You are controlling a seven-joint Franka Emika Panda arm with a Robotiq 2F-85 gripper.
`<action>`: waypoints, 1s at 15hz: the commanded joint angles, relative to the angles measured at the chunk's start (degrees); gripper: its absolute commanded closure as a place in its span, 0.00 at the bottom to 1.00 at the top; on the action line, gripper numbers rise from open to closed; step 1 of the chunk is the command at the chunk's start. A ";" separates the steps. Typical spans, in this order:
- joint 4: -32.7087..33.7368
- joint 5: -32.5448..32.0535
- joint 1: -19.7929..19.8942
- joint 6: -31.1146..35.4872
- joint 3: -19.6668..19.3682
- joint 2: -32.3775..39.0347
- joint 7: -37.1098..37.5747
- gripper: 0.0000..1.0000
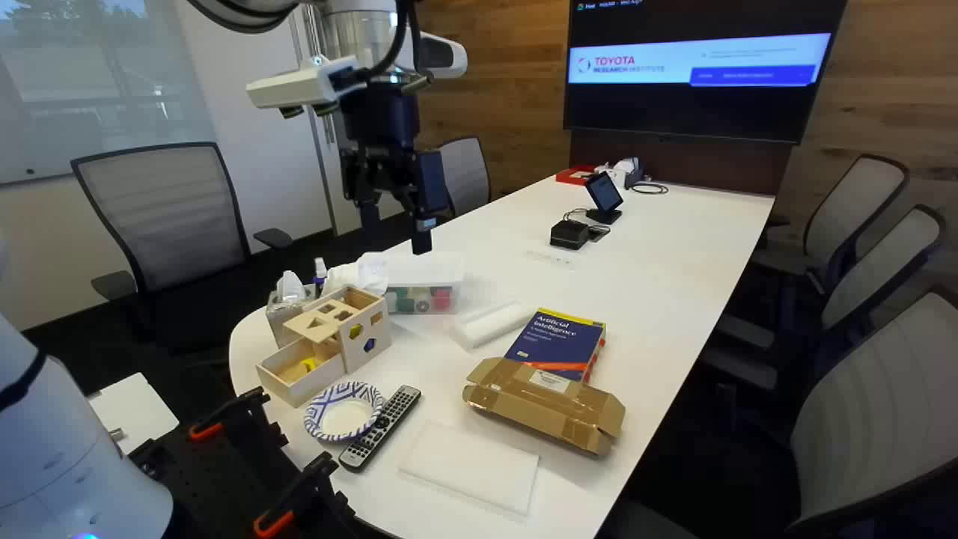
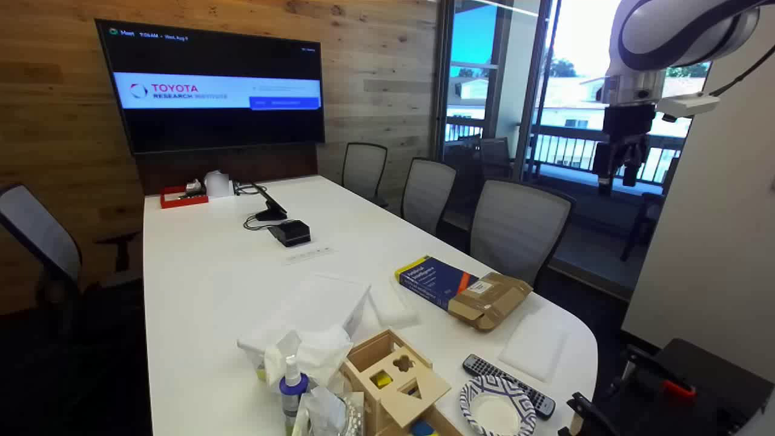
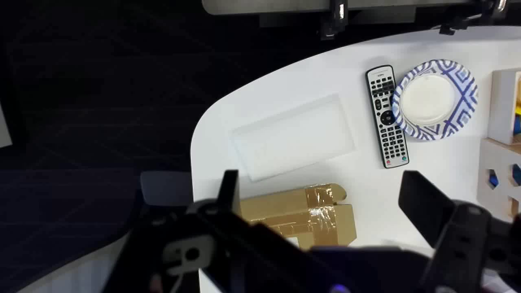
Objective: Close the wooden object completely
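Claw [image 1: 397, 233] spread wide, gripping nothing, raised well above the desk [image 1: 658, 262]; wooden box [image 1: 355, 356] on it, not fully closed.
Near end: white pad [image 1: 471, 468], remote [image 1: 383, 428] with paper plate [image 1: 344, 416] overlapping it. Wooden box sits just beside the plate: tray [image 1: 280, 385] juts out with yellow piece [image 1: 308, 364] and blue piece [image 2: 424, 429] inside, hole-cut lid [image 2: 407, 409] is partway off, overhanging the tray. Across from it, cardboard package [image 1: 539, 404] lies at the near end of a book [image 1: 557, 337]. Farther back: clear plastic tub [image 1: 428, 274], then tablet [image 1: 604, 192], then wall screen [image 1: 696, 108].
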State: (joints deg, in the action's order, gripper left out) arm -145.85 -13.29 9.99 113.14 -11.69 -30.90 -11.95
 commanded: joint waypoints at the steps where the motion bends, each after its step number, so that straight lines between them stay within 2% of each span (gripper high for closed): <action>1: 0.07 0.08 0.10 -0.10 0.12 0.01 -0.04 0.00; 5: 0.04 0.47 -1.22 1.95 1.09 1.45 0.24 0.00; 9: -1.26 0.84 -5.55 9.63 6.12 5.65 3.05 0.00; 15: -0.56 1.40 -12.95 21.49 14.93 18.68 8.15 0.00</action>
State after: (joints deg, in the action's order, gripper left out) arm -147.74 -12.54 -0.62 130.54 0.50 -18.48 -5.50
